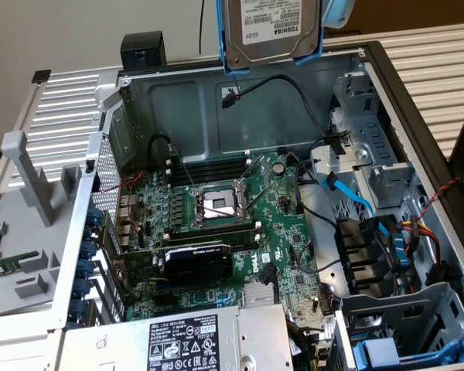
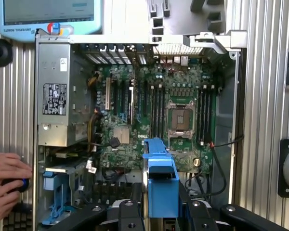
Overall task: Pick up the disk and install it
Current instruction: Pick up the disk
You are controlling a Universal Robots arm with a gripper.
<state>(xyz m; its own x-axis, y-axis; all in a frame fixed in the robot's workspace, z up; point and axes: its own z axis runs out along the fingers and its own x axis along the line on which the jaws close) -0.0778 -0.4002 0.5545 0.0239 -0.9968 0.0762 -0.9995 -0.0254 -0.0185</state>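
- A ribbed metal table [image 1: 58, 124] [image 2: 265, 72] is seen under an open computer case [image 1: 294, 100] [image 2: 222, 120], which is laid on its side with the interior exposed.
- Most of the case floor is taken up by a green motherboard [image 1: 290, 232] [image 2: 149, 91].
- A silver power supply [image 1: 178, 340] [image 2: 55, 96] with a black-and-white label is seated at one end of the case.
- The disk [image 1: 271, 27] [image 2: 160, 178] is held in the air above the case, clear of its walls. In the exterior view it is hung near upright over the far wall, with the white label turned to the camera and the print upside down.
- The jaws are clamped on the disk's blue frame, one black finger on each side, as seen in the wrist view.
- A second blue tray [image 1: 379, 352] [image 2: 53, 192] without a drive is lodged in the bay beside the power supply.
- A person's hands [image 2: 7, 180] are laid on a dark object on the table just outside that corner.
- The bare processor socket [image 1: 216, 205] [image 2: 180, 115] is seen mid-board.
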